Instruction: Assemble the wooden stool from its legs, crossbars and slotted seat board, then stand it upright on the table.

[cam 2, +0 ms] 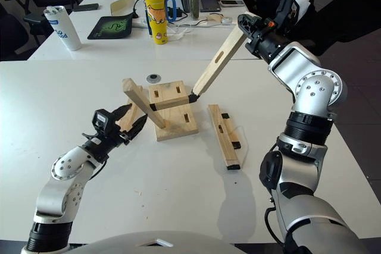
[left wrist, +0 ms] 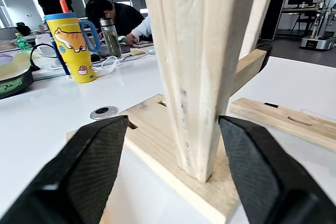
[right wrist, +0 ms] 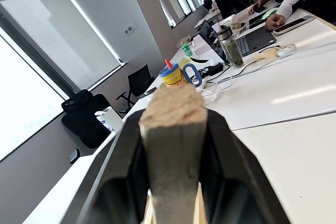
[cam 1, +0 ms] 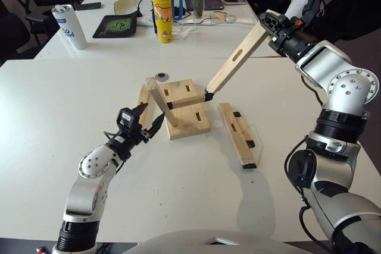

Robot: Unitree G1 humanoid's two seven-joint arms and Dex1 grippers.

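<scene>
1. While my right hand (cam 1: 272,26) is clamped on the upper end of the raised leg (cam 1: 238,57), that leg's long axis slants from far right down to near left. Its black-capped lower end meets the crossbar (cam 1: 187,100) above the slotted seat board (cam 1: 193,126).
2. The seat board lies flat on the worktop (cam 1: 59,117), slots facing up.
3. The crossbar runs roughly level from the capped end leftward to the tilted leg (cam 1: 164,104). This leg stands on the board with its top leaning to the far left.
4. My left hand (cam 1: 150,117) is open. Its fingertips are just short of the tilted leg, well above its foot.
5. The loose leg (cam 1: 237,132) lies flat on the worktop just right of the board, its long axis pointing away from me.
</scene>
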